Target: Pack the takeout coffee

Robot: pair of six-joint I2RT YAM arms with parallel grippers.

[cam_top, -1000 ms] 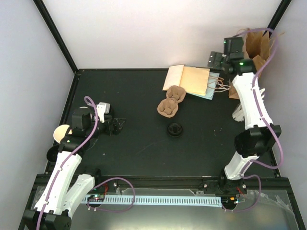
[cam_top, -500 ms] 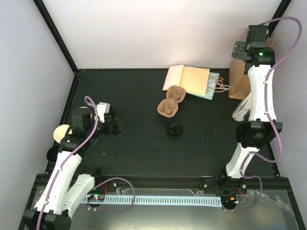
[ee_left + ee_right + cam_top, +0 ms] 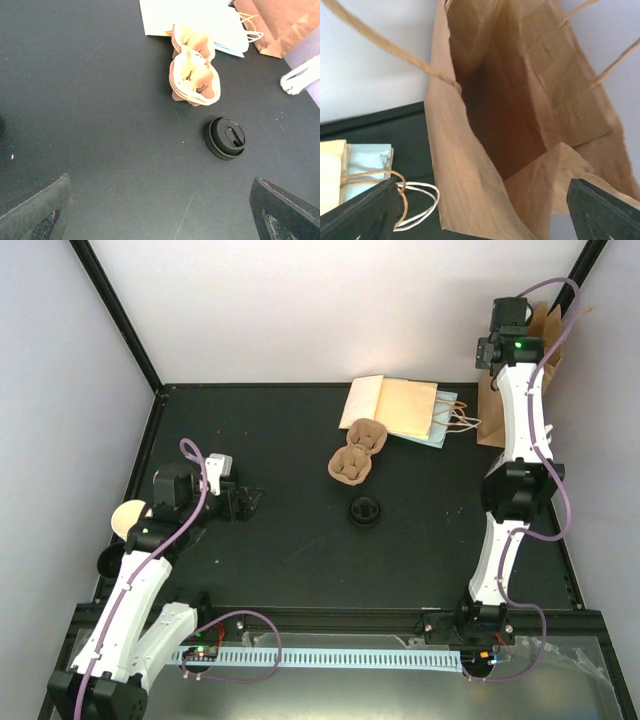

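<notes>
- The left arm point(image 3: 135, 580) rises from its base at the near left corner and bends inward over the left part of the table point(image 3: 280, 440). Its wrist is low and points toward the middle.
- The left gripper point(image 3: 247, 502) stands wide open. In the left wrist view its fingers point(image 3: 37, 215) sit at the two lower corners with only bare tabletop between them, so it holds nothing.
- The right arm point(image 3: 525, 430) is stretched almost straight up the right side, with its wrist raised at the far right corner.
- The right gripper point(image 3: 482, 200) is spread wide and holds nothing. Its camera looks down into the mouth of an upright, open brown paper bag point(image 3: 485, 125).
- One paper cup point(image 3: 127, 517) shows at the table's left edge, just beside the left arm and partly covered by it, well apart from the bag. From above only its cream round top is visible, and the sleeve cannot be made out.
- A dark round shape point(image 3: 108, 562) lies nearer along the same edge. I cannot tell whether it is the second cup.
- The brown cup carrier point(image 3: 192, 75) lies mid-table with its wells showing. A black lid sits near it on the near side, apart from it.
- Flat paper bags point(image 3: 400, 408) lie behind the carrier, their handles toward the standing bag.
</notes>
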